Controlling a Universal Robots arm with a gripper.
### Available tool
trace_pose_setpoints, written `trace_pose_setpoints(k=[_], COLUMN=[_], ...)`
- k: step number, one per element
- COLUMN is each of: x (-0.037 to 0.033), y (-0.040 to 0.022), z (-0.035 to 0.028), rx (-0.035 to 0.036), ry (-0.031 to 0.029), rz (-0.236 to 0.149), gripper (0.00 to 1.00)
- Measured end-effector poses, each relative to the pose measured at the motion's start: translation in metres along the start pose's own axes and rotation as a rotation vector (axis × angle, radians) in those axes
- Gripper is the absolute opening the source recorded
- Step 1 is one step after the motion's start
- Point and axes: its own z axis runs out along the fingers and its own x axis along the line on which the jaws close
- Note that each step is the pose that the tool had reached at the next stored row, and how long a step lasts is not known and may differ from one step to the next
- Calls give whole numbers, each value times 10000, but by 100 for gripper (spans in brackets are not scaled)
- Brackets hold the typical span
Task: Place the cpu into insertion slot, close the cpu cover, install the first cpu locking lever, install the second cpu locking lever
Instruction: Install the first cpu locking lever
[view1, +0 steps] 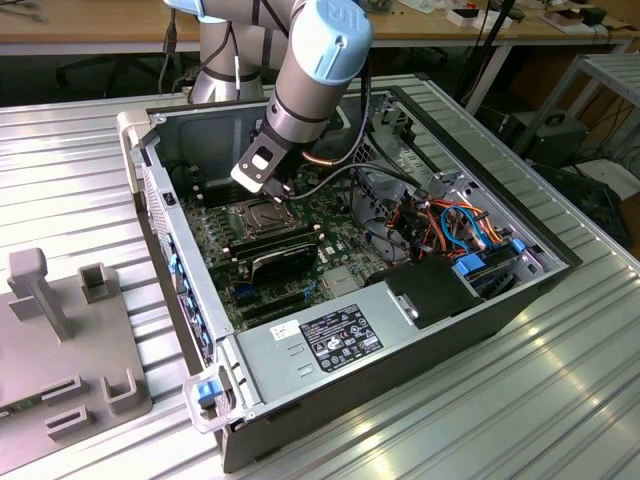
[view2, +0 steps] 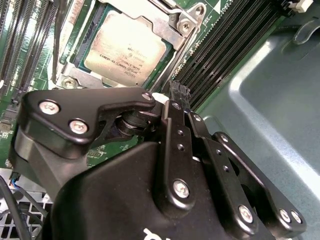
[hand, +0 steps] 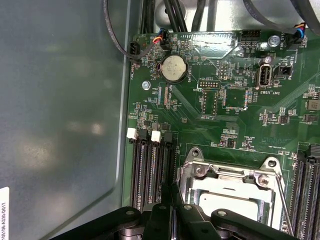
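Hovering beside the cpu cover (view2: 167, 30), tool (view2: 179, 91) pinched narrow, seemingly empty; risks scraping the seated cpu (view2: 125, 47) if lowered off-line.

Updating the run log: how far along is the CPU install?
Done: the cpu lies in the insertion slot, with the cpu cover lowered over its edges. In hand: nothing; the closed pincer sits at the cover's edge, beside the memory slots. Left: the locking levers. One lever rod lies alongside; latching can't be told.

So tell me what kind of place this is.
Probably a robotics lab or workshop bench: an open computer case lies on a ribbed metal table, the gripper above its cpu, with cluttered desks behind.
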Motion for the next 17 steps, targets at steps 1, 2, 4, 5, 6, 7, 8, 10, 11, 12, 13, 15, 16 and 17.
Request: trace_pose_setpoints(k=[1, 2, 4, 5, 6, 7, 8, 10, 11, 12, 13, 15, 16, 17], x=[1, 3, 7, 8, 8, 8, 8, 3, 1, -2, -4, -4, -6, -6], y=[0, 0, 0, 0, 0, 0, -1, -2, -2, -2, -1, -1, -2, -2], z=[-4, -8, -20, -24, -25, -25, -26, -28, -28, -29, -29, -30, -30, -30], rx=[-1, 0, 1, 1, 0, 0, 0, 0, -1, -2, -2, -4, -5, -6], ry=[-1, -3, -7, -8, -8, -7, -8, -11, -10, -11, -11, -12, -13, -14], rz=[0, 0, 1, 1, 1, 1, 2, 8, 10, 12, 13, 20, 25, 28], gripper=[11, 11, 11, 11, 11, 11, 11, 11, 11, 11, 11, 11, 11, 11])
